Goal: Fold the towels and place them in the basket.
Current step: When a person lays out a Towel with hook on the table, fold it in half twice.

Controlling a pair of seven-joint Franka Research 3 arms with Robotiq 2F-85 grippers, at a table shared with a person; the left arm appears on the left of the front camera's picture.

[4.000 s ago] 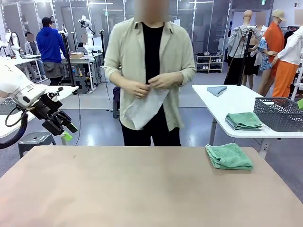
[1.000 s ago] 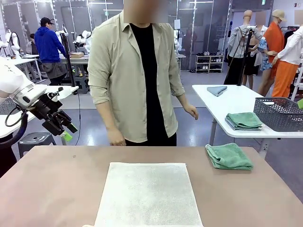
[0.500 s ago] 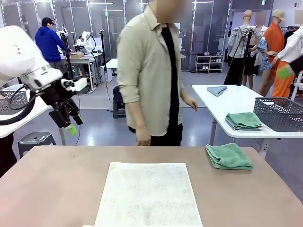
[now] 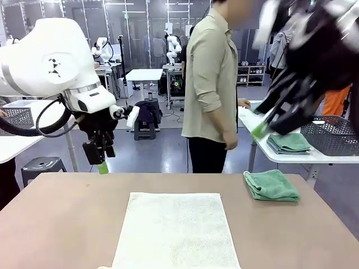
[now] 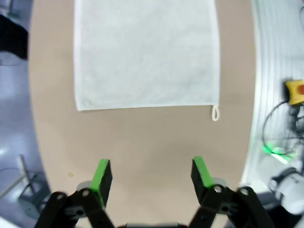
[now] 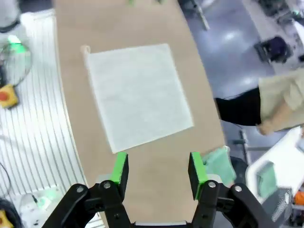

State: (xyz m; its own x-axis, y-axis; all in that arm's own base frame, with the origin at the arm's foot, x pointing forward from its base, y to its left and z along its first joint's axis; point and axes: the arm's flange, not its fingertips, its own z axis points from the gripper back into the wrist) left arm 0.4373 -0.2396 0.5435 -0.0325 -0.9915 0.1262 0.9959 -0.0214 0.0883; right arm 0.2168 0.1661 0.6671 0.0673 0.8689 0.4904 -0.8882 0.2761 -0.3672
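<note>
A cream-white towel lies spread flat on the brown table, with a small loop at one corner. A mint green towel sits folded near the table's far right edge. The dark wire basket stands on a white side table to the right. My left gripper hangs above the table's far left edge, pointing down. In its wrist view the left gripper is open and empty, short of the cream towel. My right gripper is a blur high at the right. Its wrist view shows the right gripper open, high over the cream towel and the green one.
A person stands at the far side, turned toward the white side table. Another folded green cloth lies there beside the basket. Bare tabletop surrounds the cream towel.
The person laid the cream towel flat, then turned and stepped right. My left arm swung in over the table's left edge. My right arm came into view fast at upper right.
</note>
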